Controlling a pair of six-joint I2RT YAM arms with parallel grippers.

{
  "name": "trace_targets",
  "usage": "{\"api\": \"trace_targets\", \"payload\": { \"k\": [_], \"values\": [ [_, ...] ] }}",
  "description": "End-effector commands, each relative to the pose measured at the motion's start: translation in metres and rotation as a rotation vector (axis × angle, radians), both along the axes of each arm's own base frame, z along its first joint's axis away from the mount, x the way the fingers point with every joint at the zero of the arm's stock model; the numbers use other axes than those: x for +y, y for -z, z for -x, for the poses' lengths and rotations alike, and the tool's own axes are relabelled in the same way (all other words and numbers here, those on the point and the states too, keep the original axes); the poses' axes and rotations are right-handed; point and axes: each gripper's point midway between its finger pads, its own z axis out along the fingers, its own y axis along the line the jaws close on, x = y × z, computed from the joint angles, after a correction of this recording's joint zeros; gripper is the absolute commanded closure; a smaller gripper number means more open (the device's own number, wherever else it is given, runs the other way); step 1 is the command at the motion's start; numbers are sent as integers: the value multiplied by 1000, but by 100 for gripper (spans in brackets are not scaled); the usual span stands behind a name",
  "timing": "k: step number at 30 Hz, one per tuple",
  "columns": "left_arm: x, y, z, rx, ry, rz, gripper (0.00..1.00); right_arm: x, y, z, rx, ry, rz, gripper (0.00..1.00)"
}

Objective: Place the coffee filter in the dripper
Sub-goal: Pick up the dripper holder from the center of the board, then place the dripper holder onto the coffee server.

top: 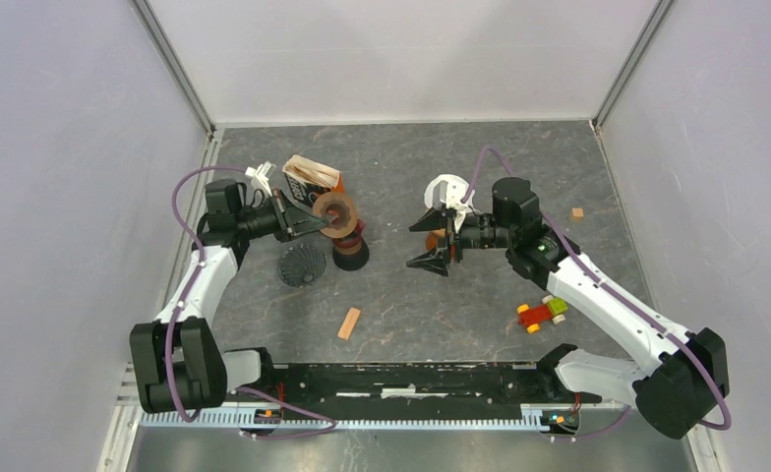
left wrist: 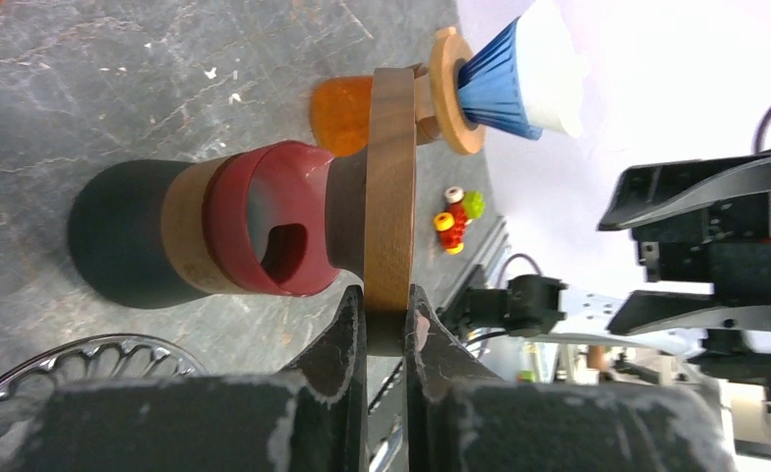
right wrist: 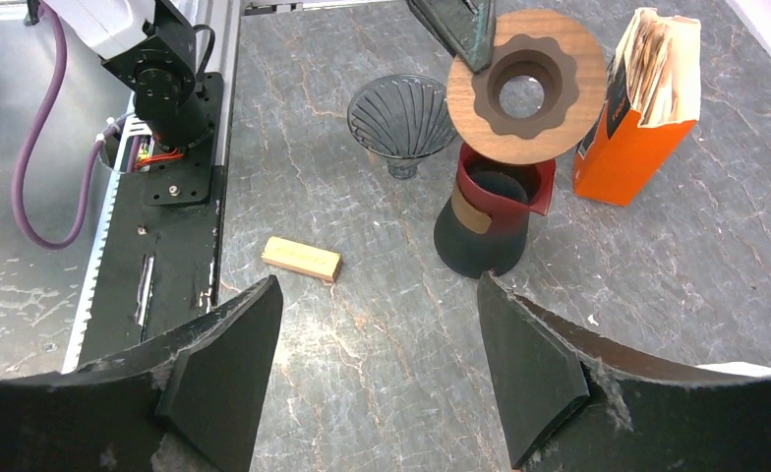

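Glass dripper sits beside the cup, orange filter box behind.

A tan wooden block lies flat on the grey marbled worktop. A toy car (red, yellow, green) sits well to its right. Far back is perhaps a small wooden cube.

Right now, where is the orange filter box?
In the top view, the box stands on the left side, toward the back, just behind the carafe and the wooden ring.
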Motion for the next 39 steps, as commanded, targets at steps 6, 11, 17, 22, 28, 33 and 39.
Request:
{"api": "trace_targets", "payload": {
  "k": [6, 11, 17, 22, 28, 33, 39],
  "values": [
    [-5, -23, -12, 3, -1, 161, 98, -6, -5, -4, -47, 30, -19, 19],
    [-5, -14, -10, 22, -20, 158, 98, -9, -11, -2, -74, 15, -29, 15],
    [-5, -4, -10, 91, -47, 170, 98, -13, -15, -2, -70, 7, -42, 13],
    [-4, 8, -12, 148, -63, 183, 98, -15, -7, -4, -66, 24, -31, 13],
    [-11, 17, -9, 201, -43, 195, 98, -17, -5, -7, -67, 33, -26, 13],
    [-14, 21, -8, 219, -35, 196, 98, -17, -4, -8, -66, 42, -22, 13],
    [-14, 28, -9, 252, -40, 204, 98, -17, -1, -9, -58, 45, -18, 13]
  ]
}}
